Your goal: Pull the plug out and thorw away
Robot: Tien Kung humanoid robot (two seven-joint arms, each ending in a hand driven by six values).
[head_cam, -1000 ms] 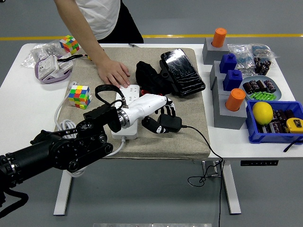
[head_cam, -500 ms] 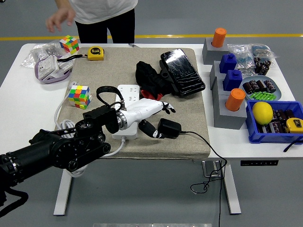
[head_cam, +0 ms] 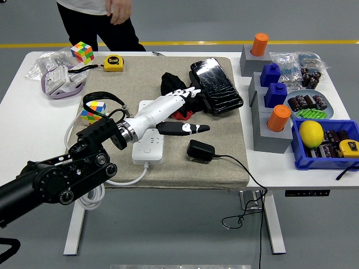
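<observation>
The black plug adapter (head_cam: 200, 151) lies loose on the beige mat (head_cam: 224, 168), just right of the white power strip (head_cam: 149, 143). Its black cable (head_cam: 247, 174) trails right and drops over the table's front edge. My left hand (head_cam: 192, 110), white with dark fingertips, hovers above the strip's far end with fingers (head_cam: 188, 93) spread and nothing in it. It is a short way behind the adapter and apart from it. A person stands at the far left of the table, one hand (head_cam: 119, 10) raised off it.
Behind the hand lie a black cloth (head_cam: 175, 88) and a shiny black pouch (head_cam: 216, 84). Two colour cubes (head_cam: 82, 52) and a yellow tape measure (head_cam: 114, 62) sit at the left. Grey stands with blue and orange pegs (head_cam: 275, 117) and a blue bin (head_cam: 328, 157) with a lemon fill the right.
My left hand has let go of the adapter, opened and risen back over the strip. The adapter stays on the mat. The person's hand left the strip and pulled away.
</observation>
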